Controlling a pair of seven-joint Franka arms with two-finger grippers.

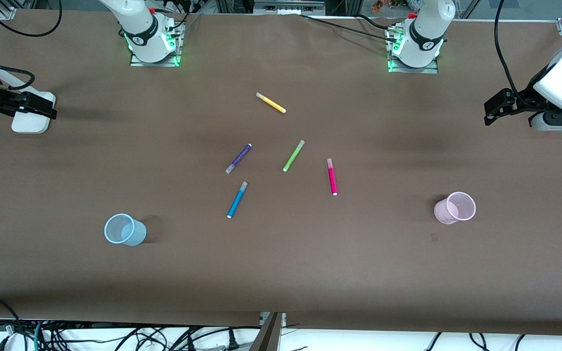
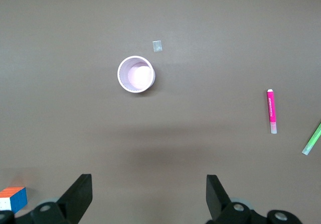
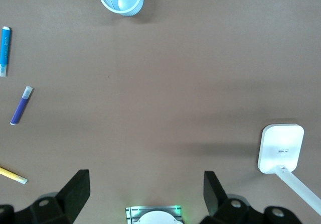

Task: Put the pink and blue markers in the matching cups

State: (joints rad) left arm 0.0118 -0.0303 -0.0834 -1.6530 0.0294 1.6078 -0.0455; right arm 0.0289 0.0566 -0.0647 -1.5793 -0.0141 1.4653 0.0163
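The blue cup is set upright nearest the front camera, toward the right arm's end of the table; the pink cup stands a little farther off, toward the left arm's end, well apart from it. Between them, the blue marker is laid flat, with the pink marker slightly farther from the camera and nearer the pink cup. Neither marker is touched by anything. Farther still, a purple pen and a green pen are seen side by side, and a yellow pen lies farthest out.

The right gripper is held over its end of the table, fingers spread apart and empty. The left gripper is likewise held over its own end, fingers wide and empty. What appears to be a coloured cube is glimpsed at the left wrist view's edge.
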